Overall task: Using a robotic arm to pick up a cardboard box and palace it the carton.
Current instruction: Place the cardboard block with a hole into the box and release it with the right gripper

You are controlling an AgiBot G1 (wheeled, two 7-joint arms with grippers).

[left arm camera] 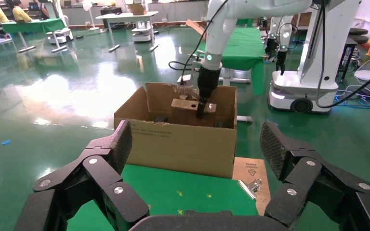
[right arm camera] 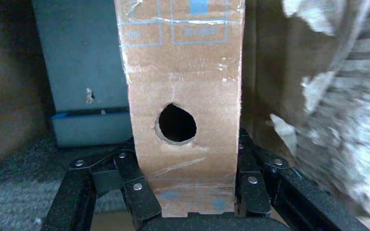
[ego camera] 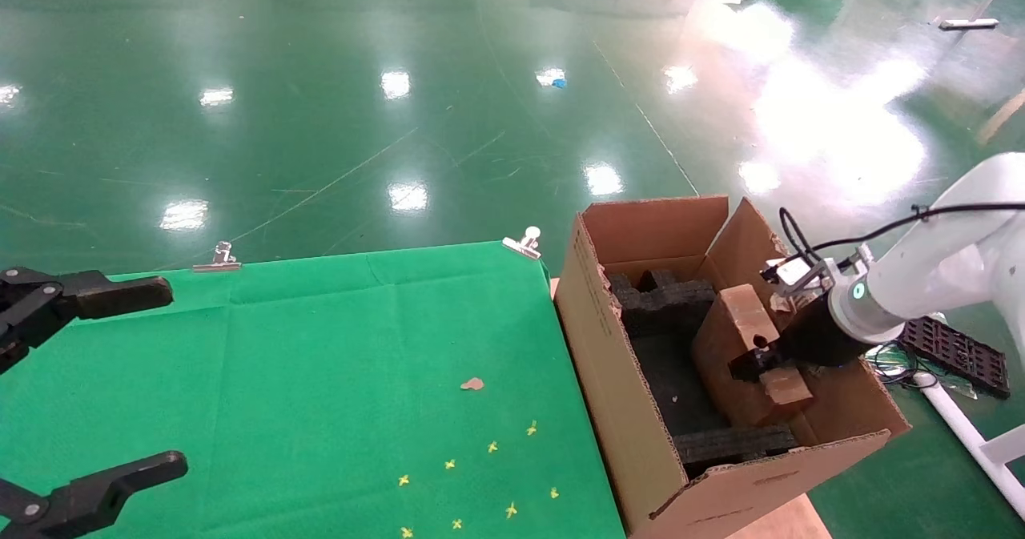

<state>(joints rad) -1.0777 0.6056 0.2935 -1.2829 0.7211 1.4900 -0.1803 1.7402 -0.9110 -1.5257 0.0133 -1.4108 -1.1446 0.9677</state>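
The right claw (ego camera: 761, 363) is clamped on the cardboard box (ego camera: 741, 339), its black linked fingers (right arm camera: 135, 187) pressed against the two broad sides just below the round hole (right arm camera: 176, 123) in the taped face. The box sits tilted inside the carton (ego camera: 633, 411), above the black foam blocks (ego camera: 665, 303) lining it. The white robotic arm (ego camera: 929, 271) reaches in over the torn flap (ego camera: 769, 243). The left claw (left arm camera: 197, 173) hangs spread wide and empty over the green-covered table (ego camera: 320, 379).
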